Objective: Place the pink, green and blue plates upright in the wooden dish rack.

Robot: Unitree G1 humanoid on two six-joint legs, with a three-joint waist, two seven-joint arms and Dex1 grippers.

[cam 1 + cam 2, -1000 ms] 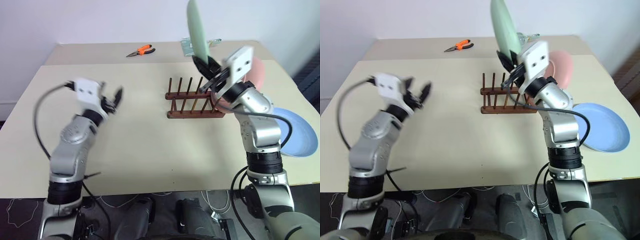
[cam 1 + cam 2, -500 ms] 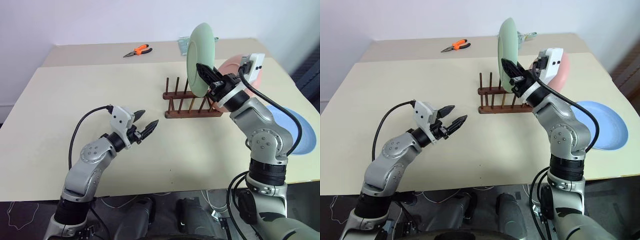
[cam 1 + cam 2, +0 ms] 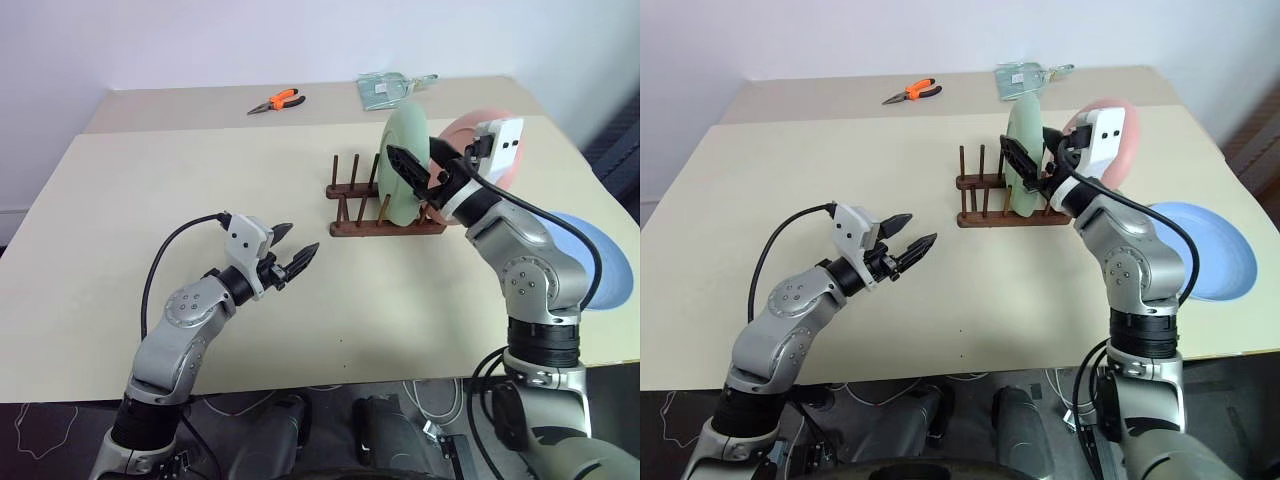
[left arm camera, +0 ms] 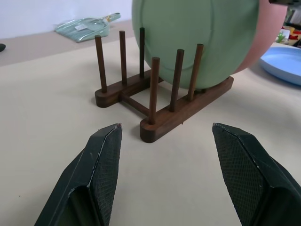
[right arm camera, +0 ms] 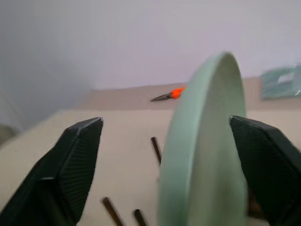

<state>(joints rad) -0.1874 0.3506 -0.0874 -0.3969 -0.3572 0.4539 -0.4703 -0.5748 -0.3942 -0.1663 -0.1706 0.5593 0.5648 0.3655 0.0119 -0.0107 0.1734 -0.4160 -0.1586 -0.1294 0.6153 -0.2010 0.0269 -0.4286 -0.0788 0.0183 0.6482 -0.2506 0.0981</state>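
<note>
Green plate (image 3: 405, 165) is standing upright in the wooden rack (image 3: 385, 212) between the wide-spread fingers of the right gripper (image 3: 428, 172), while the blue plate (image 3: 590, 262) is lying flat nearest that arm.

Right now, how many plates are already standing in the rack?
Two: the pale pink plate and the mint green plate stand upright in the dark wooden rack. The open right gripper straddles the green one. The light blue plate lies flat on the table, still left.
</note>
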